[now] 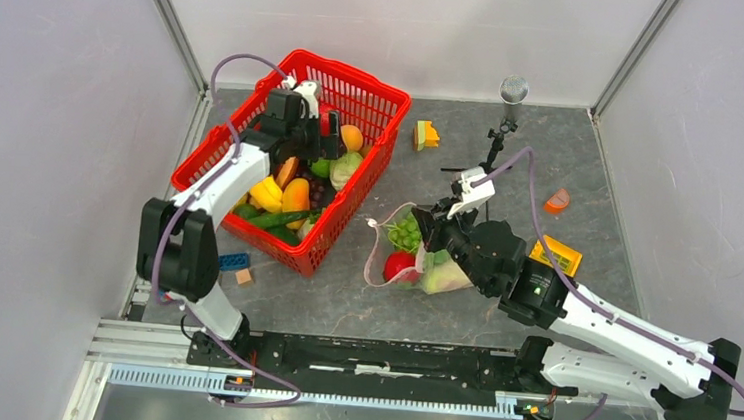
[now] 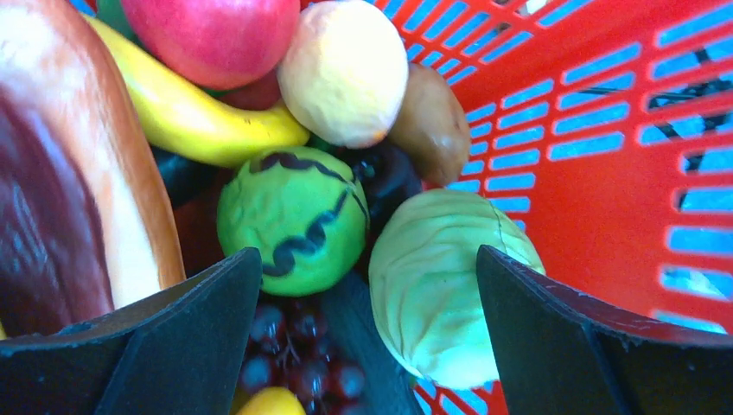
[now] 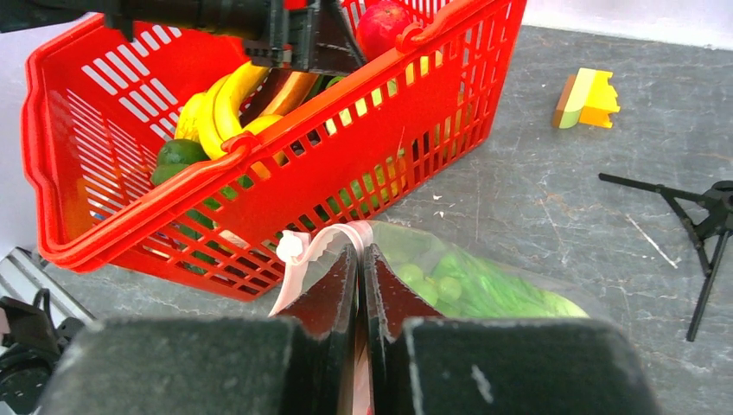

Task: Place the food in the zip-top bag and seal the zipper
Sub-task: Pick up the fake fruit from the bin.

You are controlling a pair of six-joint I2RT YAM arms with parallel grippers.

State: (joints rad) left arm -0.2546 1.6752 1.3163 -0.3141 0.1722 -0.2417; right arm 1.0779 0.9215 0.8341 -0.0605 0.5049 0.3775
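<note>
While left fingers [image 2: 177, 346] are spread over the cabbage [image 2: 441, 294] in the basket [image 1: 351, 200], the melon [image 2: 290, 216] beside it could be caught too. Right of the basket, the bag [image 1: 429, 267] is pinched at its zipper [image 3: 298, 258] by right fingers [image 3: 327, 298].

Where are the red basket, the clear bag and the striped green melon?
red basket [image 1: 339, 217]: top view, on its right mesh wall.
clear bag [image 3: 519, 294]: right wrist view, on the plastic side over the greens.
striped green melon [image 2: 290, 220]: left wrist view, on its middle.
</note>
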